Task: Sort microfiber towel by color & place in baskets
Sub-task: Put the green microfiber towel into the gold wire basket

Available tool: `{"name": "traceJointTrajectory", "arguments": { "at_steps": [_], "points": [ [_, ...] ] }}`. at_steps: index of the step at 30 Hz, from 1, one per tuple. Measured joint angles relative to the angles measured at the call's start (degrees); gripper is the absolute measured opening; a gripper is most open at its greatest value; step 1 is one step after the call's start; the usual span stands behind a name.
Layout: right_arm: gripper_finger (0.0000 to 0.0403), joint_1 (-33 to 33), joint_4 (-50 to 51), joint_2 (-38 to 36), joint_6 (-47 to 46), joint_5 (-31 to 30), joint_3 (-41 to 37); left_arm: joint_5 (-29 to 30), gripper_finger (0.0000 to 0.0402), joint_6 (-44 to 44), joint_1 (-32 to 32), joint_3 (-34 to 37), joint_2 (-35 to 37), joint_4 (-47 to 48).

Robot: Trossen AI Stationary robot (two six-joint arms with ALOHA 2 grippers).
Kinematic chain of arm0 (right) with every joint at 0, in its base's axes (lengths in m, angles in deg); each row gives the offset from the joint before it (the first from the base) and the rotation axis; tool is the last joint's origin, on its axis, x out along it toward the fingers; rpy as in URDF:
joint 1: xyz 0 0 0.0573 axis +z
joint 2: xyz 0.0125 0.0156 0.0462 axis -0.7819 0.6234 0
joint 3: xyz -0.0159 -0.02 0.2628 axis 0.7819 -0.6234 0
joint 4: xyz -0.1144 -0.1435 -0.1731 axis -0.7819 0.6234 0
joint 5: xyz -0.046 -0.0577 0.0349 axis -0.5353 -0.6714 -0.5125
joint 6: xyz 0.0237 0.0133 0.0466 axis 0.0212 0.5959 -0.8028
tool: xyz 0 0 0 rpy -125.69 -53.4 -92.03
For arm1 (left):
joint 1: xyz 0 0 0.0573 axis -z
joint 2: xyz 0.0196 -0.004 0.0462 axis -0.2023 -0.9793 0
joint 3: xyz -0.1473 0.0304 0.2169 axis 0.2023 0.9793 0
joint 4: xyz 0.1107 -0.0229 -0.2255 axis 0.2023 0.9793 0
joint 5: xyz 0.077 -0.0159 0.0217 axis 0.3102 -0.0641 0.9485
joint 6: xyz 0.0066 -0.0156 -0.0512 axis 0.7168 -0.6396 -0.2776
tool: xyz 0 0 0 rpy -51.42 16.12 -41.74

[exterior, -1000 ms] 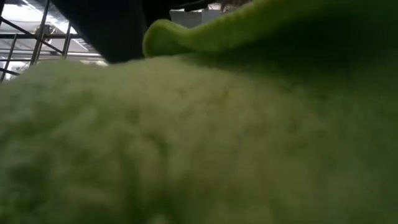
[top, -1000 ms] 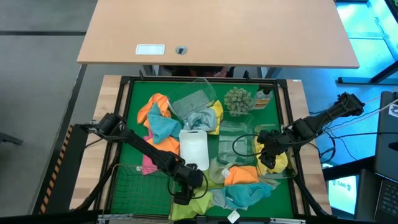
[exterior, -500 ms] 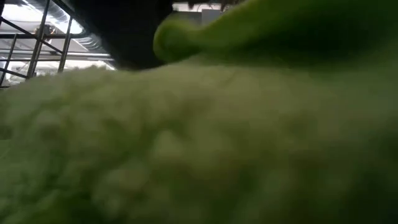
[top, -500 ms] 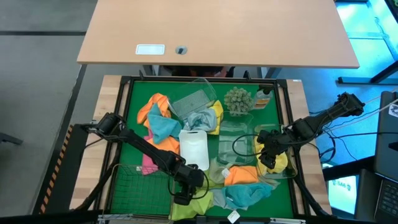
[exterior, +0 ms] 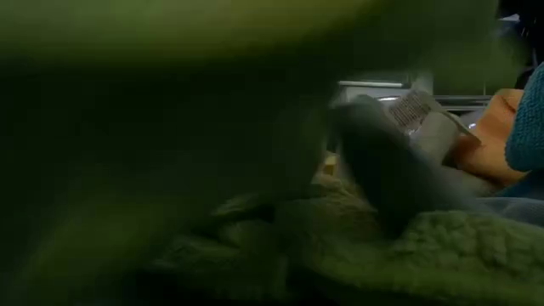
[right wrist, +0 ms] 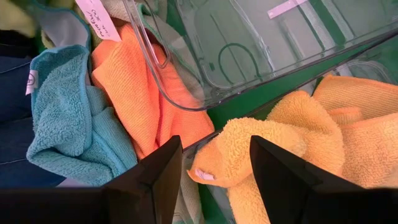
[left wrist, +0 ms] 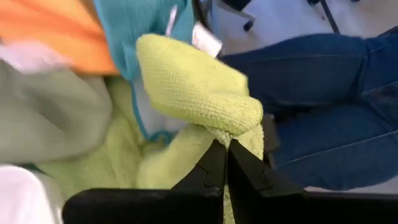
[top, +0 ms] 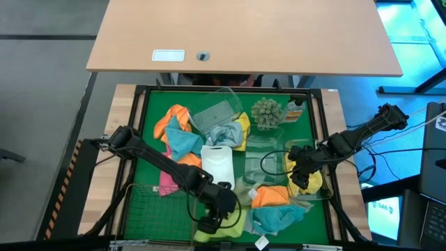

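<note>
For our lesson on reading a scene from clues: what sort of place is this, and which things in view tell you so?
Probably a robotics lab or test workspace. A fenced green work mat holds coloured towels and clear tubs, two dark robot arms reach over it, and cables and equipment stand beside the table.

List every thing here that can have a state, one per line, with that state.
left gripper: shut on lime green towel, at the table's near edge
right gripper: open, hovering over yellow-orange towel
wire-mesh basket: upright, no towel visible inside
white tray: flat, nothing in it
clear tub: tilted, no towel inside
</note>
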Motion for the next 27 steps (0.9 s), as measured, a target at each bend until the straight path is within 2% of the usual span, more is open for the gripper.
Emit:
{"name": "traceJointTrajectory", "arguments": {
  "at_steps": [21,25,27],
  "points": [
    [0.0186,0.02,0.00,0.00,0.00,-0.02,0.00,11.06,0.0000,1.34,0.73,-37.49,0.01,39.10],
    [0.0186,0.00,0.00,0.00,0.00,-0.02,0.00,12.00,0.0000,-3.41,2.09,-35.83,4.46,42.47],
    [0.0186,0.00,-0.04,0.00,0.00,-0.02,0.00,14.70,0.0000,-6.48,3.19,-35.83,6.52,44.53]
  ]
}}
